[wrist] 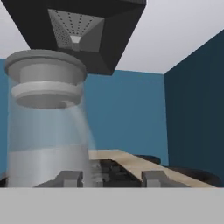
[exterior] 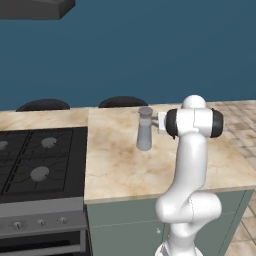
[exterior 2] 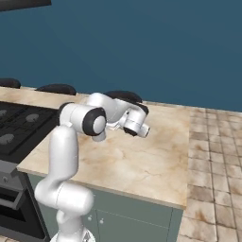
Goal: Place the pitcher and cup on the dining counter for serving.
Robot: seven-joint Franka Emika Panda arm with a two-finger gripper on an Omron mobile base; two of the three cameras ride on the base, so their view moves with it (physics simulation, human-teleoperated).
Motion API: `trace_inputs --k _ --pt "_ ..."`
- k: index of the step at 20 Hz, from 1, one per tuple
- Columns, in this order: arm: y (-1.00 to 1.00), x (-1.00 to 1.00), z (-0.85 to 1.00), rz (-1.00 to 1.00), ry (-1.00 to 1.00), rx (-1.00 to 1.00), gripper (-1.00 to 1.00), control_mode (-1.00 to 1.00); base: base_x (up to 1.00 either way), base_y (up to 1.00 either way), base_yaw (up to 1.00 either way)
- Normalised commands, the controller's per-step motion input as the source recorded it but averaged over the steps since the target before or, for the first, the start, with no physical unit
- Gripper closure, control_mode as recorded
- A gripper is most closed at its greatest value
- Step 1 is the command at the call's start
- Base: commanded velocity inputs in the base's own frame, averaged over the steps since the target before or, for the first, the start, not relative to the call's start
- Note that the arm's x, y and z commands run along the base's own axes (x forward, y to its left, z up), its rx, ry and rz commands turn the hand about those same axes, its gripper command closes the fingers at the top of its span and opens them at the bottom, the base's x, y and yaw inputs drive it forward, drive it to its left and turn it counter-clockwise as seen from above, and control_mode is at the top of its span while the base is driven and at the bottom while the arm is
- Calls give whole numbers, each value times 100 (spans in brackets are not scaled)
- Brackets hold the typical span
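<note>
Pitcher (exterior: pixel 144 129) stands upright on the dining counter (exterior: pixel 120 170), near its far edge, just R of the stove (exterior: pixel 40 160). Dark stool backs (exterior: pixel 122 102) behind the counter, blue wall (exterior: pixel 150 50) beyond, range hood (wrist: pixel 78 30) overhead, tiled floor (exterior 2: pixel 212 156) to the R. My gripper (wrist: pixel 107 177) sits level w/ the pitcher's upper part, right beside it. Jaws spread apart; pitcher is off to one side in hand view, by one fingertip (wrist: pixel 65 178); can't tell if touching.
</note>
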Motion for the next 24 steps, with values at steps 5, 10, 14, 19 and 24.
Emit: trace_inputs --k 5,10,14,19,24 --pt "0 0 0 0 0 0 -100 -100 0 0 0" --pt "-17 -13 0 0 0 -1 -100 -100 0 0 0" --pt "-49 -70 5 0 0 0 -100 -100 0 0 0" --pt "-51 -97 36 -4 0 0 -100 -100 0 0 0" --pt "-21 -100 80 -14 0 -6 -100 -100 0 0 0"
